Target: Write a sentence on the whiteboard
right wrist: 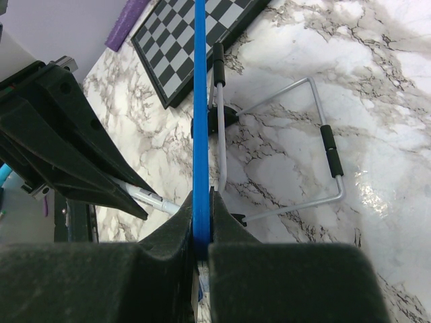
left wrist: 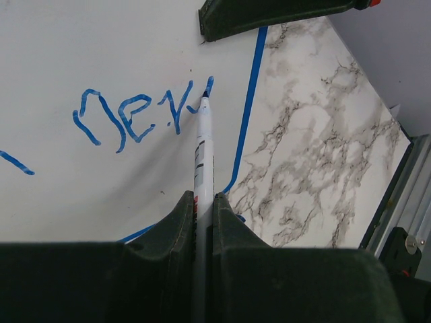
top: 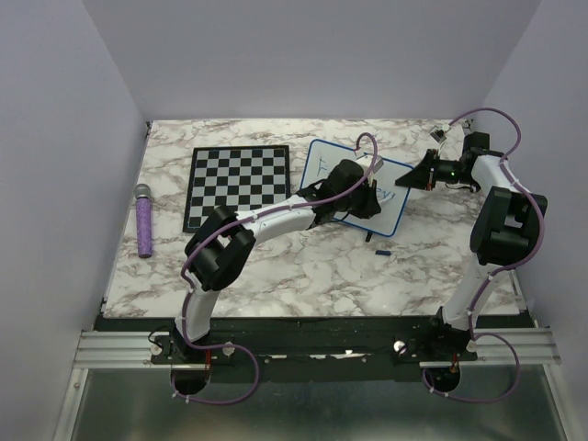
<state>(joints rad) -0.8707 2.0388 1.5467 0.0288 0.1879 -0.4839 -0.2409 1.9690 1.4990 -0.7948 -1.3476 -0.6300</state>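
Observation:
The whiteboard stands tilted on the marble table, blue-framed, propped on its wire stand. My left gripper is shut on a white marker whose blue tip touches the board. The sentence shows only in part: blue letters like "nev" just left of the tip, with a stray stroke farther left. My right gripper is shut on the board's blue edge at its right side. Its fingers show at the top of the left wrist view.
A checkered chessboard lies left of the whiteboard. A purple wand-like object rests near the table's left edge. A small blue cap lies on the marble in front of the board. Walls close in on three sides.

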